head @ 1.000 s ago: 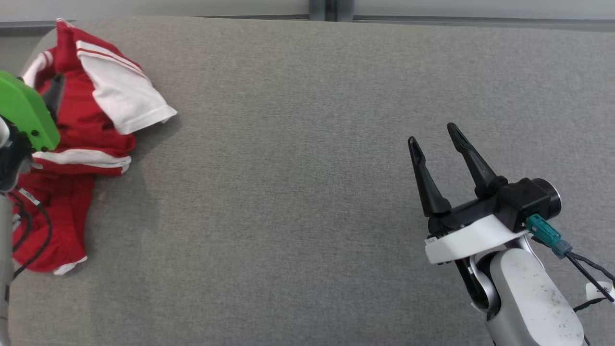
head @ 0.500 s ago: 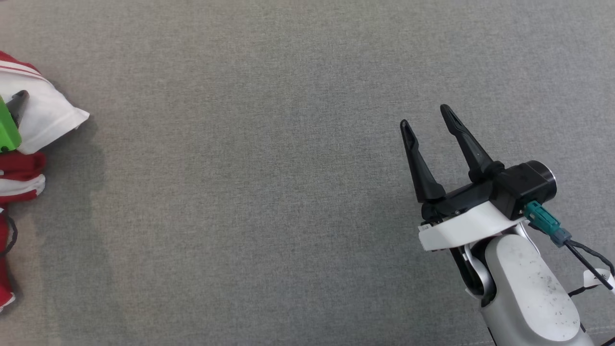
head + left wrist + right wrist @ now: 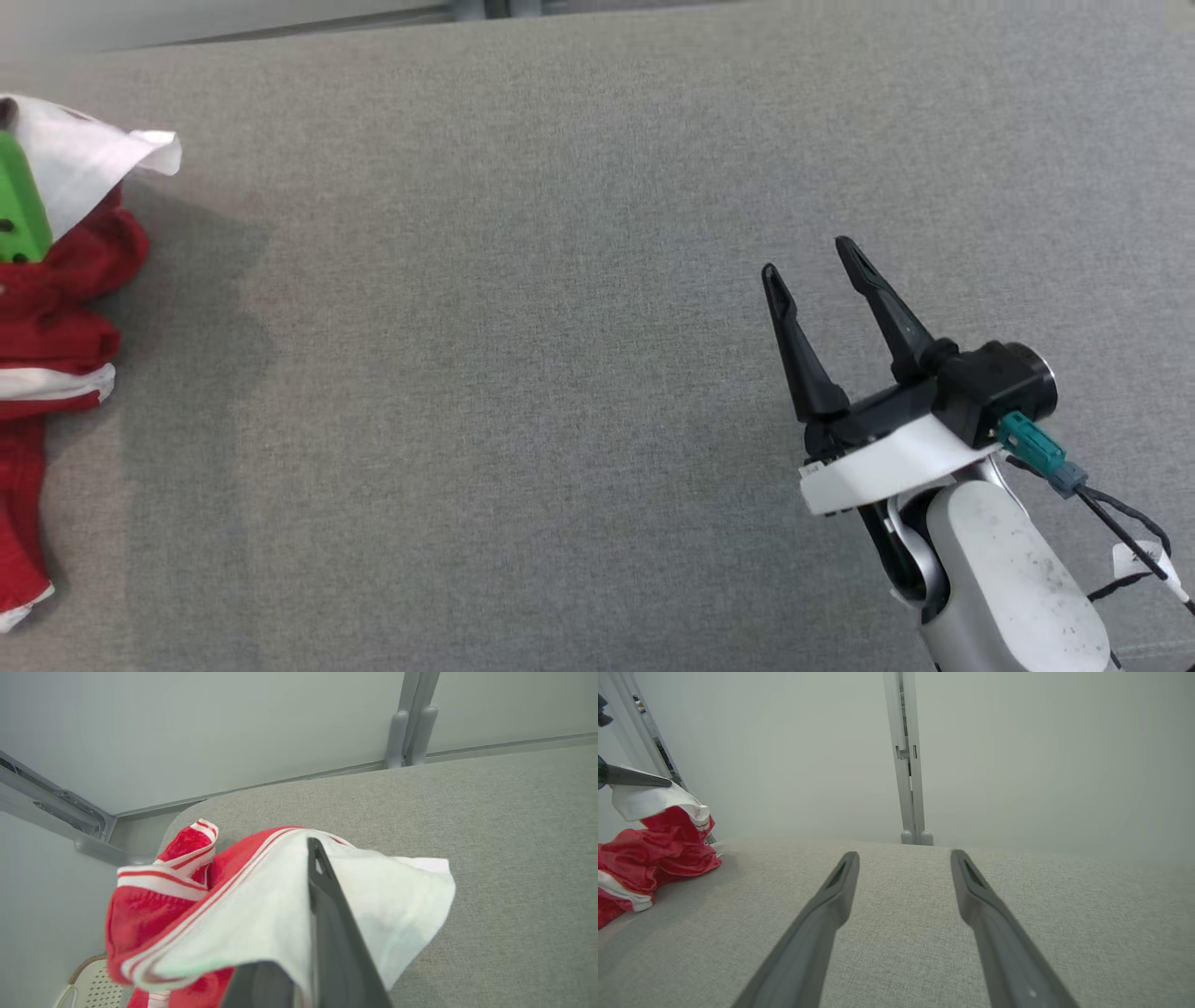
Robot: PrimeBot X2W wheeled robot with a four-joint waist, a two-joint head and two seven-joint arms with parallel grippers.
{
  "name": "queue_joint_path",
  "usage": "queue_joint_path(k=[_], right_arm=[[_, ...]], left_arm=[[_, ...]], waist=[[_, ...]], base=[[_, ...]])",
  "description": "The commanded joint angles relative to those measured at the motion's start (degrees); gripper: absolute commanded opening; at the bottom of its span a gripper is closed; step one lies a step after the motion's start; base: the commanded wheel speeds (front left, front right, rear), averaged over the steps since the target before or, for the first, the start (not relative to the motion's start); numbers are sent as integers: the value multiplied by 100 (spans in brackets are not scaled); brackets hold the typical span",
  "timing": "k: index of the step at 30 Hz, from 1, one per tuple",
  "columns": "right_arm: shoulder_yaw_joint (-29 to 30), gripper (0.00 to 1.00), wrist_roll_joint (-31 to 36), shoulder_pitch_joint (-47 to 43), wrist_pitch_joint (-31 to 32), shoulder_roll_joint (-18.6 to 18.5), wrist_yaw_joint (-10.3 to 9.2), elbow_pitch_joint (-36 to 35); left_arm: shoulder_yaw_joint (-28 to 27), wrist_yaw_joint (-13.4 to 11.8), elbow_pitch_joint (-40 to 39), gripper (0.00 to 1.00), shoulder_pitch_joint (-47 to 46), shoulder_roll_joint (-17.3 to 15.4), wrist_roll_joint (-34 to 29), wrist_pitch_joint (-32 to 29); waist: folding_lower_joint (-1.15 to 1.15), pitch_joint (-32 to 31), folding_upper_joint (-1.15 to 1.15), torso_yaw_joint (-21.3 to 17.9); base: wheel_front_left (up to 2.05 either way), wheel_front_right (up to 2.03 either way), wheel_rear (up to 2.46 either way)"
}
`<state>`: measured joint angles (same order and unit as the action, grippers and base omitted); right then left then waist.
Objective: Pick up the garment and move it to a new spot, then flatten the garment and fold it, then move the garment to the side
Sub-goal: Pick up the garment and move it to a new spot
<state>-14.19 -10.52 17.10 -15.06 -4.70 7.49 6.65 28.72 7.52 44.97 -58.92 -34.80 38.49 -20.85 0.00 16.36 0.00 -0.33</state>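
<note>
The head camera looks down on the grey fabric surface (image 3: 523, 373); both low wrist cameras face far, sharing the red-and-white cloth garment (image 3: 56, 308).

Head view: garment (image 3: 56, 308) cut by the left edge, rest out of frame; right forearm (image 3: 1008, 579) cropped at the bottom. Left wrist view: left end effector (image 3: 314, 851) shows one finger (image 3: 331, 924), the other buried under white cloth. Bottom left, pale perforated thing (image 3: 91, 982) half behind garment, can't identify.
</note>
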Motion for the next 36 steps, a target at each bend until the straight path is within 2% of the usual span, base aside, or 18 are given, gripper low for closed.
queue_joint_path(k=[1, 9, 15, 22, 26, 28, 29, 30, 31, 33, 36], right_arm=[[41, 100, -42, -149, -17, 1, -1, 25], [422, 100, -38, -391, -17, 39, 0, -25], [568, 100, -36, -441, -17, 55, 0, -82], [750, 100, -65, -593, -17, 118, 0, -111], [662, 100, -66, -638, -17, 128, 0, -70], [627, 100, -63, -650, -17, 129, 0, -49], [601, 100, -60, -653, -17, 136, 0, -41], [565, 100, -66, -640, -17, 141, 0, -29], [535, 100, -72, -624, -17, 144, 0, -13], [484, 100, -80, -560, -17, 145, 0, 10], [515, 100, -56, -525, -17, 94, 0, 8]], left_arm=[[131, -8, -176, 0, -87, -21, 36, 56], [912, -9, -1555, 0, -236, 96, 568, 11], [1500, -9, -2348, 0, -184, 363, 761, -110], [1888, -11, -2608, 0, 189, 1514, 1376, 185], [2297, -11, -2048, 0, 486, 2157, 1381, 386], [2608, -11, -1627, 0, 554, 2363, 1174, 532], [2740, -11, -1400, 12, 628, 2448, 1152, 598], [2834, -11, -1119, 58, 720, 2551, 1099, 739], [2909, -11, -895, 100, 795, 2653, 1070, 840], [3062, -11, -572, 100, 957, 2814, 1196, 1009], [3344, -11, -339, 100, 982, 2868, 1261, 1294]], waist=[[0, -382, 0, -52], [0, -769, 0, -363], [0, -826, 0, -896], [0, -783, 0, -1501], [0, -767, 0, -1685], [0, -766, 0, -1714], [0, -765, 0, -1720], [0, -760, 0, -1726], [0, -758, 0, -1721], [0, -738, 0, -1720], [0, -739, 0, -1589]], base=[[0, 0, 0], [0, 0, 0], [0, 0, 0], [0, 0, 0], [0, 0, 0], [0, 0, 0], [0, 0, 0], [0, 0, 0], [0, 0, 0], [0, 0, 0], [0, 0, 0]])
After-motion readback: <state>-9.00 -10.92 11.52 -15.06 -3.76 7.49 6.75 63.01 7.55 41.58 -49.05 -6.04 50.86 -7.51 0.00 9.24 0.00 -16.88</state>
